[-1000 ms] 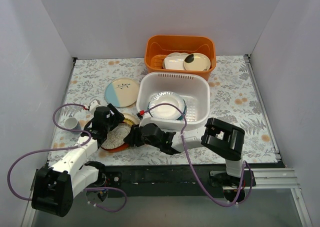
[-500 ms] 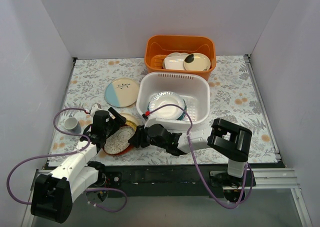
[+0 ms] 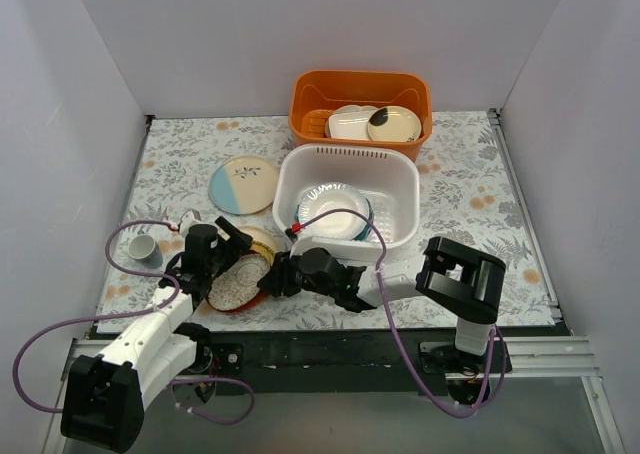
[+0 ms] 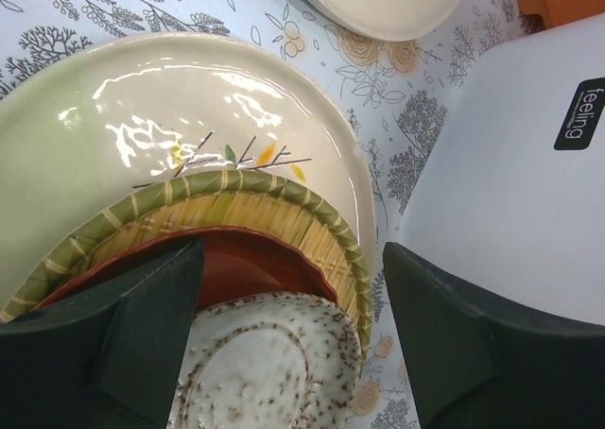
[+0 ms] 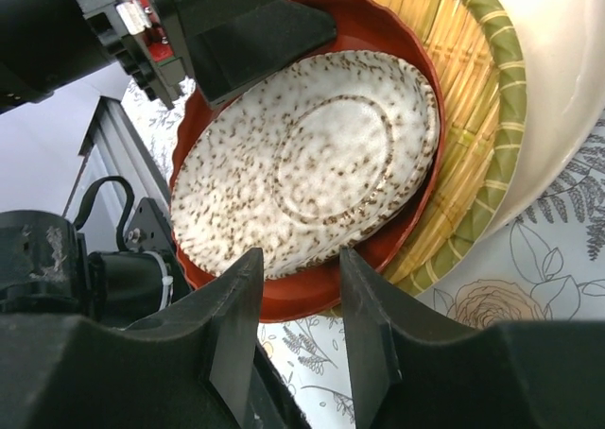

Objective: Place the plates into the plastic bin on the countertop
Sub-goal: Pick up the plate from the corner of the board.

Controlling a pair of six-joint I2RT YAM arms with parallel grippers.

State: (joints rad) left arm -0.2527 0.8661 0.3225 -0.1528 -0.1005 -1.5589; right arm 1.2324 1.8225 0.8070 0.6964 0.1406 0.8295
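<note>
Left claw (image 4: 291,259): jaws spread wide and empty, one finger on each side of the pile's top plates. It has drawn a little nearer its own base over the last second.
Right claw (image 5: 298,264): jaws half parted and gripping nothing that shows. The red plate's rim lies just past the gap between its fingers.
Change: the speckled plate (image 5: 312,155) and the red plate (image 5: 298,301) under it have barely moved. They lie off-centre on the woven plate (image 5: 473,117).
Meaning: the top pair is probably being worked loose so that a claw can get at a rim. Nothing from this pile is lifted yet, so this transfer has not begun.
Pile: speckled on red, red on woven, woven on the sprig plate (image 4: 142,108), all resting on the counter (image 3: 470,204).
Pile to claws: it lies between the two, with the left claw at its left side and the right claw at its right, both close in.
Bin (image 3: 346,152): just beyond and right of the pile, already holding a white plate (image 3: 330,209) on a darker one.
Further out: a blue-cream plate (image 3: 244,184) lies flat to the left of the bin. A cup (image 3: 140,246) stands left of the pile and a basket (image 3: 310,104) behind the bin.
</note>
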